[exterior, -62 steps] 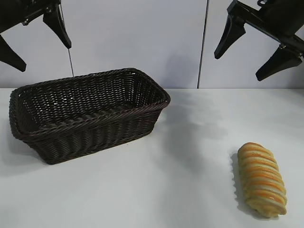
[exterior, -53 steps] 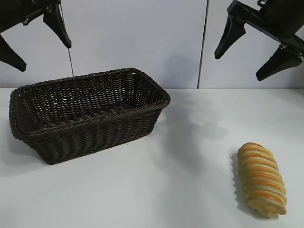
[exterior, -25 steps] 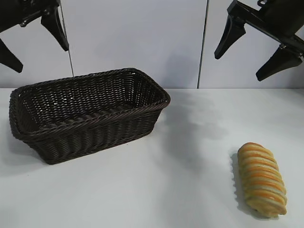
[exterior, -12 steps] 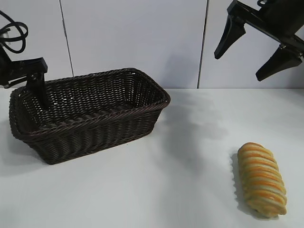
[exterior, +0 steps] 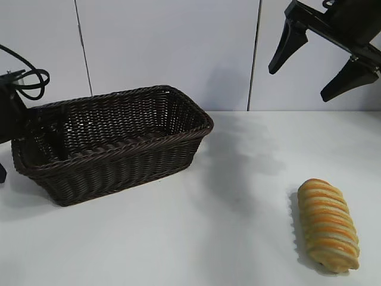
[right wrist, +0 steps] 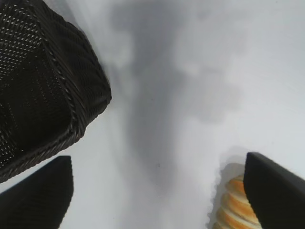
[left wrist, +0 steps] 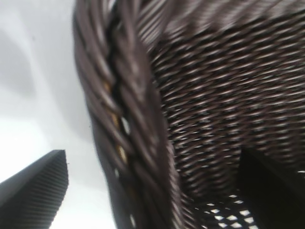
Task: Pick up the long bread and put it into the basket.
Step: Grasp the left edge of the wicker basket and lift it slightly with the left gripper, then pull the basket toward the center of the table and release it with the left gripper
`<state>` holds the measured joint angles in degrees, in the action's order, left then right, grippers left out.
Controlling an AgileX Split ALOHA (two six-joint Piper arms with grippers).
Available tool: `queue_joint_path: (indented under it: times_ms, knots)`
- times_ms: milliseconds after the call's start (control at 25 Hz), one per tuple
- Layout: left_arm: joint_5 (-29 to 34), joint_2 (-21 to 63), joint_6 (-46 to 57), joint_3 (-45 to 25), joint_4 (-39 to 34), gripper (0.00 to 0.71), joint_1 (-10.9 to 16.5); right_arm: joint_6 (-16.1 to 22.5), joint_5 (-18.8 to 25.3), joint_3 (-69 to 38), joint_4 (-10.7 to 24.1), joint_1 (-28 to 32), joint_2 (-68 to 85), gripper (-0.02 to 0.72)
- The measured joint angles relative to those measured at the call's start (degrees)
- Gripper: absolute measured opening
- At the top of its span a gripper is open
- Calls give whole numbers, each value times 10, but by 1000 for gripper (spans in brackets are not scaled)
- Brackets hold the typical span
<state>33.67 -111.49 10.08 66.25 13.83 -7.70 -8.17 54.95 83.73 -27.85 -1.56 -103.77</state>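
the left hand (left wrist: 143,191) is low at the basket's (exterior: 119,149) short end, the end farthest from the long bread. its two fingers straddle the braided rim (left wrist: 128,119): one finger (left wrist: 35,188) stands outside the wall over the white bench (exterior: 208,238), the other (left wrist: 271,191) stands inside against the weave. whether the fingers press on the wicker or only bracket it cannot be told, nor how wide they stand. in the exterior view only the arm's dark body and a looped cable (exterior: 27,77) show beside that end of the basket.

the right hand (exterior: 318,62) hangs high over the other side of the bench, fingers spread wide and holding nothing. the long bread (exterior: 328,224) lies on the bench below it and toward the camera, well apart from the basket and touched by neither hand.
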Motion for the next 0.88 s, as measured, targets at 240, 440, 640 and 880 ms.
queue_joint_path:
  times_ms: [240,440,640,880]
  knots:
    - [13,2,-4,1,5,102,0,0,0,0,1,0,0,695]
    - [71,32,-40,33,-6,102,0,0,0,0,1,0,0,695]
    - [151,68,-90,82,-21,102,0,0,0,0,1,0,0,695]
    - [174,73,-145,95,56,102,-1,0,2,0,1,0,0,695]
